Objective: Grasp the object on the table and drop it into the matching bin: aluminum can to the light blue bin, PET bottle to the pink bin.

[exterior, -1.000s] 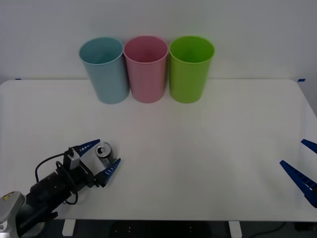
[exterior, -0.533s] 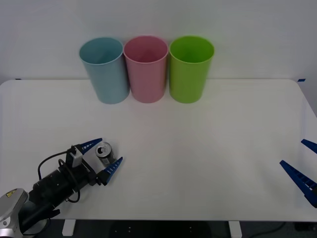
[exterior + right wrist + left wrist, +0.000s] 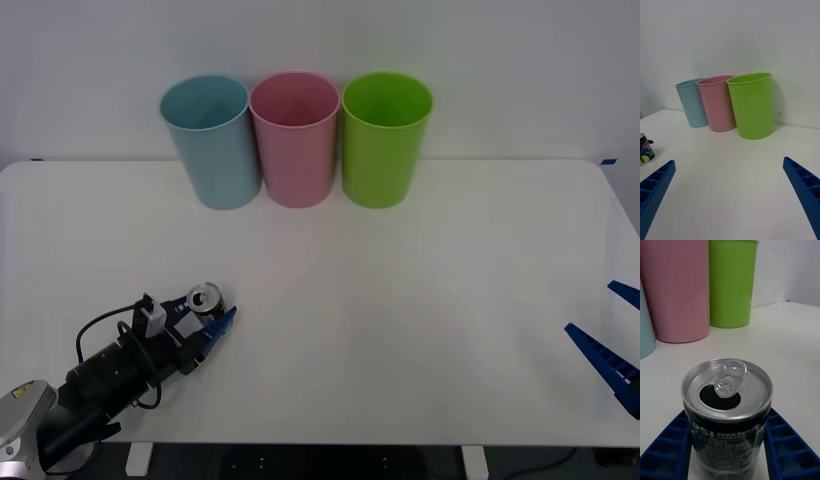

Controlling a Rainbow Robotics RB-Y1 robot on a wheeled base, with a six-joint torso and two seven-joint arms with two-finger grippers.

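Three bins are standing in a row well beyond the jaws: light blue bin, pink bin, lime green bin. The table is carrying everything. The left gripper is pressing both fingers against the can, upright between them, seemingly gripped but not yet lifted. Carrying and dropping are remaining. The right gripper is waiting, spread wide.

There are three bins: one light blue bin, one pink bin, one green bin; one can; two tools: left tool, right tool
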